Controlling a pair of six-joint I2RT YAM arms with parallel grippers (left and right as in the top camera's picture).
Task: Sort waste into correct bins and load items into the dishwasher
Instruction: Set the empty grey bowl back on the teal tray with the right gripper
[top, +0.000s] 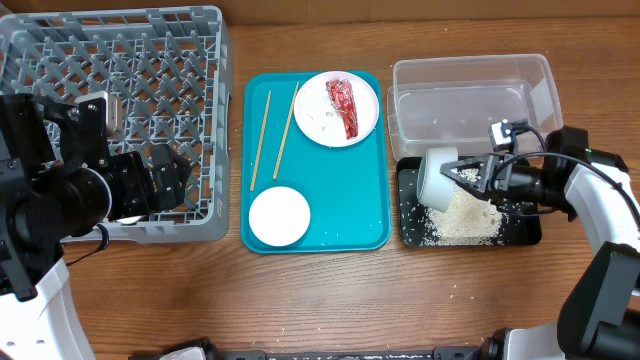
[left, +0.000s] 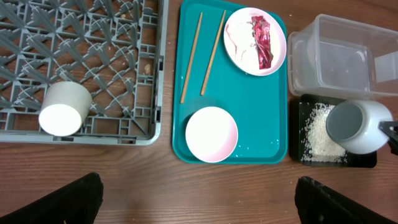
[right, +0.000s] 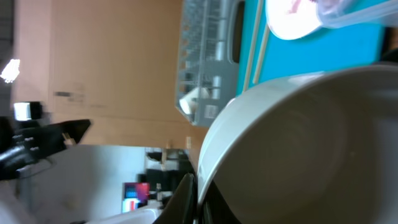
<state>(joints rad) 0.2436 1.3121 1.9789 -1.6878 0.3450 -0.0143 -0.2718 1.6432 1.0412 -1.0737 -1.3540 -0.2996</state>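
Note:
My right gripper (top: 472, 173) is shut on the rim of a white bowl (top: 436, 179), held tipped on its side over the black bin (top: 520, 232) that has rice in it. The bowl fills the right wrist view (right: 298, 143), with the fingers (right: 196, 199) pinching its rim. My left gripper (top: 165, 177) is open and empty above the front of the grey dish rack (top: 205, 60). A white cup (left: 62, 111) lies in the rack. The teal tray (top: 360, 200) holds two chopsticks (top: 262, 135), a plate (top: 318, 118) with a red wrapper (top: 343, 105), and a white bowl (top: 279, 216).
A clear plastic bin (top: 470, 95) stands behind the black bin. Rice grains lie scattered in the black bin. Bare wooden table (top: 330, 300) runs along the front.

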